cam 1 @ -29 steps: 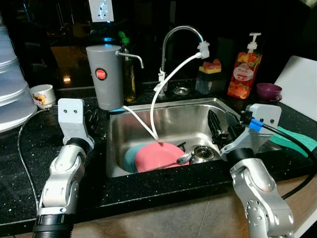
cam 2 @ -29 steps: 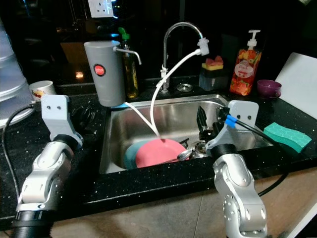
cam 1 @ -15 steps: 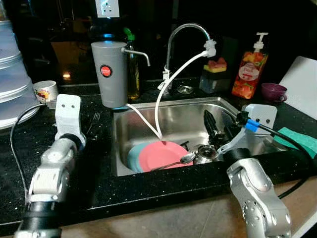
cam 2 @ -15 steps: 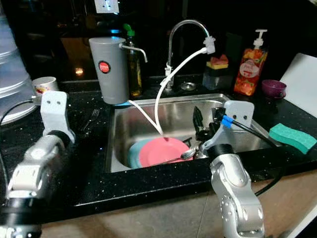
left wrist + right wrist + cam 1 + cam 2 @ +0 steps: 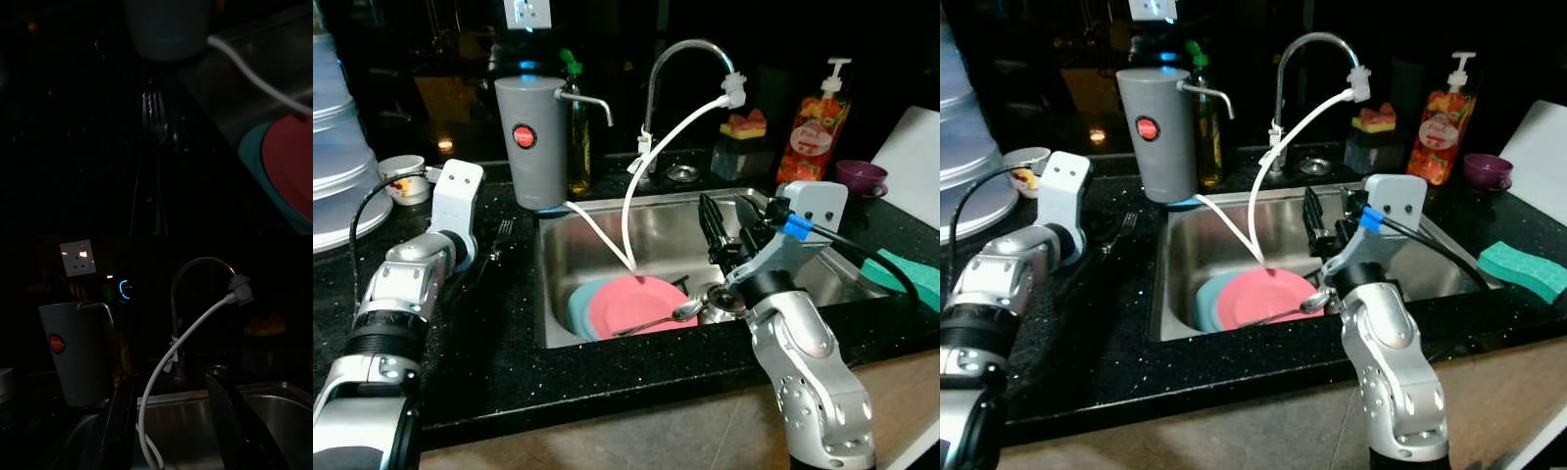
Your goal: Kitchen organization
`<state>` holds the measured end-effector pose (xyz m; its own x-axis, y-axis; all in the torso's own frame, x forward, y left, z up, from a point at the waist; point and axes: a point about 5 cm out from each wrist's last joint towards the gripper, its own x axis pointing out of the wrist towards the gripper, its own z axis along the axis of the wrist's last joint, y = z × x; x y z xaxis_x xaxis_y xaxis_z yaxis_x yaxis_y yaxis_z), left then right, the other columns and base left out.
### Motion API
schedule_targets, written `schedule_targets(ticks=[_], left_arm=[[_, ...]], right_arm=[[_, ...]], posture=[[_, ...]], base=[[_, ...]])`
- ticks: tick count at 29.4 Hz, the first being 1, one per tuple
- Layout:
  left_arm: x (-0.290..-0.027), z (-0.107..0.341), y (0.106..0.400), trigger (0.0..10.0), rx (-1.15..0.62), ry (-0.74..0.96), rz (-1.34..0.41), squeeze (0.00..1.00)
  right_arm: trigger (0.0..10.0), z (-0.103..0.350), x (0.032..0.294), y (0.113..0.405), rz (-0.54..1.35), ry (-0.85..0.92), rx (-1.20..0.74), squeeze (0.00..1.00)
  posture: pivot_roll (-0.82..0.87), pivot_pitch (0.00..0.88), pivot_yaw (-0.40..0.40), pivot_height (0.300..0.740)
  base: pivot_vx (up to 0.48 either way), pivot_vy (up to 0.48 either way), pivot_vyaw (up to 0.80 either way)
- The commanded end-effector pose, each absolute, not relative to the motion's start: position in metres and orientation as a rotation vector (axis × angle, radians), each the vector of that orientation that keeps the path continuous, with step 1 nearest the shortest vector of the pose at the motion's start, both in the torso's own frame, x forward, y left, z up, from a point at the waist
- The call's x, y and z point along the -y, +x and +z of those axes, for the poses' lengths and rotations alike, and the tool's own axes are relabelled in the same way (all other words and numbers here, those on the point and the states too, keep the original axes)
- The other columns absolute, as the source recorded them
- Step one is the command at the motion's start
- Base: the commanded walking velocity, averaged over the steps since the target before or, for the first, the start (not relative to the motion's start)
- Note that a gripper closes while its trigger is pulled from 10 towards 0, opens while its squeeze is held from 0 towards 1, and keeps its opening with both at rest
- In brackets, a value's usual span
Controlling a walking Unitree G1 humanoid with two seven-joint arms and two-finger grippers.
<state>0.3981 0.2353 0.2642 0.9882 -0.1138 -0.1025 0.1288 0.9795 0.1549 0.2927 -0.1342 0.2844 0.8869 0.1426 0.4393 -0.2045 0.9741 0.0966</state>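
The sink [image 5: 607,255], a stainless basin set into a black speckled countertop [image 5: 499,333], holds a pink plate [image 5: 641,304] stacked on a teal plate [image 5: 576,308] near its front wall. A spoon [image 5: 671,315] lies across the pink plate's rim, its bowl beside the drain [image 5: 720,302]. A white hose [image 5: 636,186] runs from the tip of the curved chrome faucet [image 5: 680,59] down to the plates, and a second white tube comes from the base of the grey water filter [image 5: 533,142] standing at the sink's back left corner.

The right gripper [image 5: 729,230] hangs over the right half of the basin, above the drain, its two black fingers [image 5: 122,426] spread apart with nothing between them; the right wrist view looks past them at the faucet and filter. The left arm rests over the counter to the left of the sink, where a fork [image 5: 499,240] lies with its tines toward the filter; the left wrist view shows that fork [image 5: 154,127] dimly, and whether the left gripper is apart or together cannot be told.

Behind the sink stand a green-capped bottle [image 5: 573,127], a sponge holder [image 5: 744,147] and an orange soap dispenser [image 5: 818,122]. A purple bowl [image 5: 857,178] and a green sponge [image 5: 1523,269] sit to the right, a small white cup [image 5: 401,176] and stacked clear containers [image 5: 337,147] to the left. The room behind is dark, with a wall socket [image 5: 524,12] above.
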Motion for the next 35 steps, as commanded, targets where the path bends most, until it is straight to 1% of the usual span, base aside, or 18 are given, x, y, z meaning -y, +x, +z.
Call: schedule_targets(ticks=[1,4,16,24,32,35], left_arm=[[-0.24,0.263,0.402,10.0,-0.125,0.116,-0.122,0.0],[-0.243,0.259,0.407,10.0,-0.175,0.105,-0.104,0.0],[-0.252,0.246,0.408,10.0,-0.245,0.114,-0.05,0.0],[-0.256,0.244,0.408,10.0,-0.258,0.124,-0.028,0.0],[-0.254,0.239,0.408,10.0,-0.272,0.113,-0.042,0.0],[-0.252,0.243,0.409,10.0,-0.234,0.15,-0.028,0.0]], right_arm=[[10.0,0.287,0.129,0.293,0.198,0.144,0.453,0.0],[10.0,0.29,0.127,0.291,0.206,0.147,0.462,0.0],[10.0,0.291,0.126,0.286,0.202,0.142,0.463,0.0],[10.0,0.29,0.127,0.286,0.196,0.142,0.461,0.0],[10.0,0.291,0.127,0.286,0.196,0.143,0.458,0.0],[10.0,0.291,0.127,0.286,0.194,0.143,0.457,0.0]], posture=[[-0.01,0.066,-0.01,0.74],[-0.02,0.076,-0.011,0.74],[-0.05,0.097,-0.006,0.74],[-0.05,0.097,-0.006,0.74],[-0.05,0.1,-0.008,0.74],[-0.05,0.105,-0.007,0.74]], base=[[0.0,0.0,0.0],[0.0,0.0,0.0],[0.0,0.0,0.0],[0.0,0.0,0.0],[0.0,0.0,0.0],[0.0,0.0,0.0]])
